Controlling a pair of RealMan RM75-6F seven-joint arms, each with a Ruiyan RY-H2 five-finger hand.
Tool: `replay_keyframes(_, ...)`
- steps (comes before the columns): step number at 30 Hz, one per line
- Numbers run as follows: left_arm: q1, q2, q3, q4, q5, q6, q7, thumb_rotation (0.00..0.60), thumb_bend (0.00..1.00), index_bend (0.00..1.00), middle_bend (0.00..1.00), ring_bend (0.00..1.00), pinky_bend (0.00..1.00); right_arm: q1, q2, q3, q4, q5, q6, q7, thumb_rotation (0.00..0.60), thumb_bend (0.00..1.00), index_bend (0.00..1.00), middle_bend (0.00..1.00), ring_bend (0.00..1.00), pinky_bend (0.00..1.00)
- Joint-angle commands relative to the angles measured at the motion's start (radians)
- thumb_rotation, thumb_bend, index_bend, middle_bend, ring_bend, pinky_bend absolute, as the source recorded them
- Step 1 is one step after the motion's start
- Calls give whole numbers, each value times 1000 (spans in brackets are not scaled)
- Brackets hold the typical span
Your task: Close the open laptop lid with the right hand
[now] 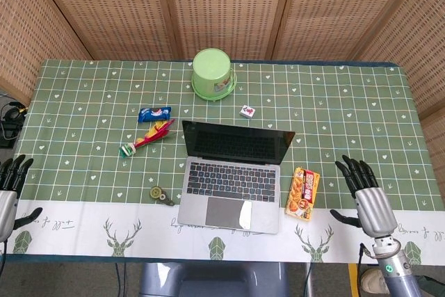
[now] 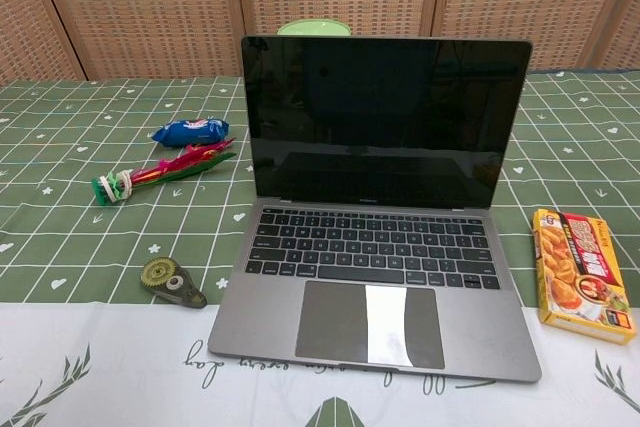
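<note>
From the head view I see the laptop (image 1: 233,179) open in the middle of the surface (image 1: 348,102), near the front edge, its dark screen upright. My right hand (image 1: 366,195) hovers off to its right with fingers spread, holding nothing; the left hand (image 1: 10,189) sits at the far left edge, likewise released. Between right hand and laptop lies an orange snack box (image 1: 303,193) — just beside the keyboard. To the left are a small tape dispenser (image 1: 161,196), a red-and-green feathered toy (image 1: 147,138) and a blue wrapped packet (image 1: 154,113). Behind the lid stand an upturned green plastic bucket (image 1: 213,74) and a small white tile (image 1: 247,110).

In the chest view neither hand shows. The grey metal laptop (image 2: 375,247) fills the middle — glossy black screen, black keys. The cloth is green checked with hearts, white with deer along the front. The box's (image 2: 583,274) writing is too small to read.
</note>
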Motion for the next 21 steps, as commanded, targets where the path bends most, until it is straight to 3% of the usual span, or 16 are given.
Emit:
replay_keyframes(1,0,1,0,-1,-1,0,0,600,0,0,0,0,0,30,9,19,-48,25,-44,61,600,195,0,0,0,0)
replay_keyframes(11,1,7,-8,0,-12,2,-16,600,0,0,0,0,0,165,67,134,-222,213,-293,448,600,278,0,0,0,0)
replay_keyframes(16,2,13,-14,2,-22,1,-33,600,0,0,0,0,0,221,71,203,-217,318,-402,604,600,289,3,0,0,0)
replay_keyframes(21,0,16,-17,4,-31,-6,-43,600,0,0,0,0,0,267,59,246,-170,401,-486,656,600,290,1,0,0,0)
